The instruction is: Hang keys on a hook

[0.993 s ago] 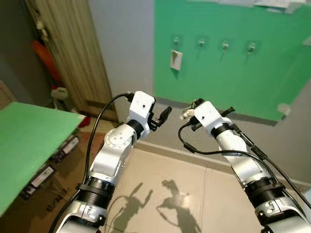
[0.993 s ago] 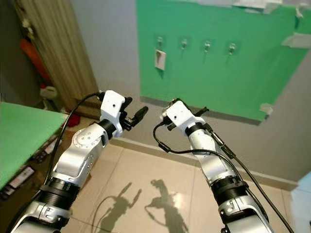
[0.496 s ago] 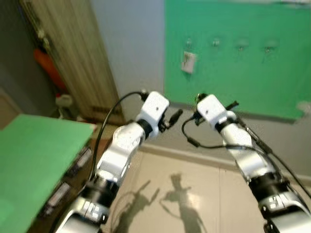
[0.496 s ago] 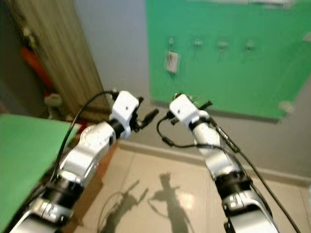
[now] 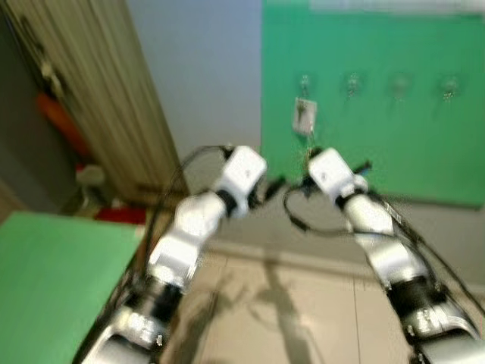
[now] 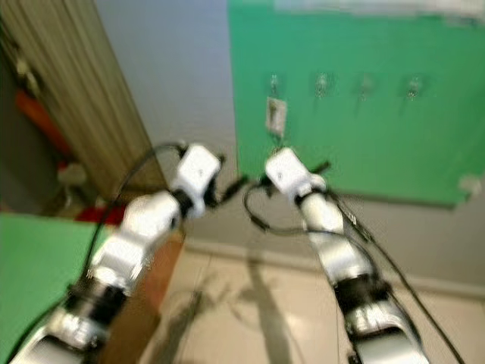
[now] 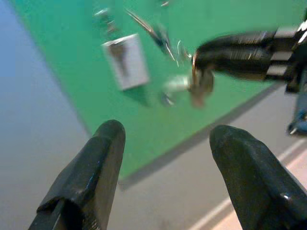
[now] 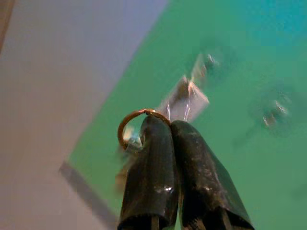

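Your right gripper (image 8: 163, 125) pinches the light, dangling keys (image 7: 189, 85) by their stiff ring (image 8: 130, 128); left gripper (image 7: 165, 139) released.

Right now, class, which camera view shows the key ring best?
The right wrist view: the key ring stands sharp beside the shut right gripper. The left wrist view shows it blurred, hanging from that gripper. In the eye views it is too blurred to make out.
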Motion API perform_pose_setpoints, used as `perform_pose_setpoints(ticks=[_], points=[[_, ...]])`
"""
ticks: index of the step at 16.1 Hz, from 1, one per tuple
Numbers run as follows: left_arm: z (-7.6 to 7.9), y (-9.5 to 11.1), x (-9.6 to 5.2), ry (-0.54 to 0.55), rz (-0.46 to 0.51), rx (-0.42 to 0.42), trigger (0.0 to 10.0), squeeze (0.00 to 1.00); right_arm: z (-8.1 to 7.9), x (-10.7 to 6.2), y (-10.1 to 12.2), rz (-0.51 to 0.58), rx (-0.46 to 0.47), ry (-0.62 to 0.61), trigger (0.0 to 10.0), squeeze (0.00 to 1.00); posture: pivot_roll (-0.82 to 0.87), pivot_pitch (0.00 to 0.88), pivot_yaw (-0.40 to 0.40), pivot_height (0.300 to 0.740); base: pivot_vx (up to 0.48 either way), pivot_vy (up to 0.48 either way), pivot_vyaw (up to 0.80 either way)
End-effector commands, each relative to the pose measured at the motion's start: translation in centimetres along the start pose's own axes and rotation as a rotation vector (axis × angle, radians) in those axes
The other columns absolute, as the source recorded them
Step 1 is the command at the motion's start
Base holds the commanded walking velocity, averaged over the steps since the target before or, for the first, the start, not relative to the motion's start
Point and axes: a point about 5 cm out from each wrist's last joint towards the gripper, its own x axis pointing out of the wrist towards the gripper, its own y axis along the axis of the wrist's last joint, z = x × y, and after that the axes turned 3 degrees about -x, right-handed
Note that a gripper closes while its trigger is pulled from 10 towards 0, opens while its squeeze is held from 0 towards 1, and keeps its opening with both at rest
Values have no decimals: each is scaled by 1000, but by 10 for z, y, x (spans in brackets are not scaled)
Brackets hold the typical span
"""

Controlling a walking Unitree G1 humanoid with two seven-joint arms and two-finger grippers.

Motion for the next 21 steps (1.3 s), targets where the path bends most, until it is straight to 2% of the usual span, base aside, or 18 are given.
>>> perform_pose_setpoints(ticks=[1, 4, 8, 13, 16, 21], points=[[0, -3, -1, -11, -19, 19, 10000, 0, -4, 2, 6, 23, 9, 14, 0, 0, -43, 0, 109, 740, 439, 0, 0], [4, -2, -1, -34, 1, 21, 10000, 0, -4, 2, 7, 21, 5, 18, 0, 0, -46, 0, 111, 740, 406, -97, 0], [7, 3, -1, -62, 25, 17, 10000, 0, -4, 0, 5, 10, 10, 20, 0, 0, -51, 0, 120, 740, 0, 0, 0], [10, 5, 0, -90, 40, 15, 10000, 0, -4, -1, 5, 10, 16, 21, 0, 0, -58, 0, 126, 740, 51, -390, 0], [7, 4, 1, -64, 38, 1, 10000, 0, 0, -1, 4, -4, 26, 15, 0, 0, -60, 0, 123, 740, 314, -358, 0], [3, 4, 1, -37, 40, 6, 10000, 0, 10, 9, 14, 16, 33, 20, 0, 0, -60, 0, 119, 740, 0, 0, 0]])
